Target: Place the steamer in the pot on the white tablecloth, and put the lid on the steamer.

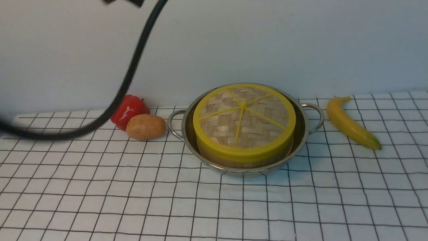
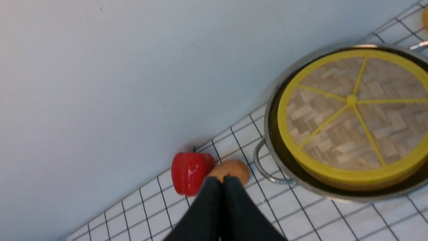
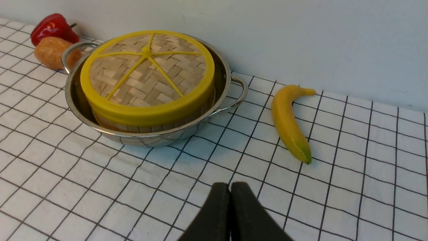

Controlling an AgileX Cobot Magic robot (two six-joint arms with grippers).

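Note:
The steel pot (image 1: 302, 132) (image 2: 271, 134) (image 3: 72, 100) stands on the white tablecloth (image 1: 133, 201) near the back wall. Inside it sits the steamer (image 1: 217, 159) (image 3: 150, 127), of which only the bamboo wall shows below the lid. The woven, yellow-rimmed lid (image 1: 243, 120) (image 2: 354, 113) (image 3: 147, 75) lies flat on top of it. My left gripper (image 2: 222, 180) is shut and empty, up in the air, off to the pot's left. My right gripper (image 3: 230, 187) is shut and empty, above the cloth in front of the pot. Neither gripper shows in the front view.
A red pepper (image 1: 128, 110) (image 2: 189, 172) (image 3: 53, 28) and a brown potato (image 1: 146, 126) (image 2: 234, 169) (image 3: 53, 52) lie left of the pot. A banana (image 1: 351, 122) (image 3: 287, 124) lies to its right. A black cable (image 1: 127, 83) hangs across the left of the front view. The wall (image 1: 214, 43) stands close behind.

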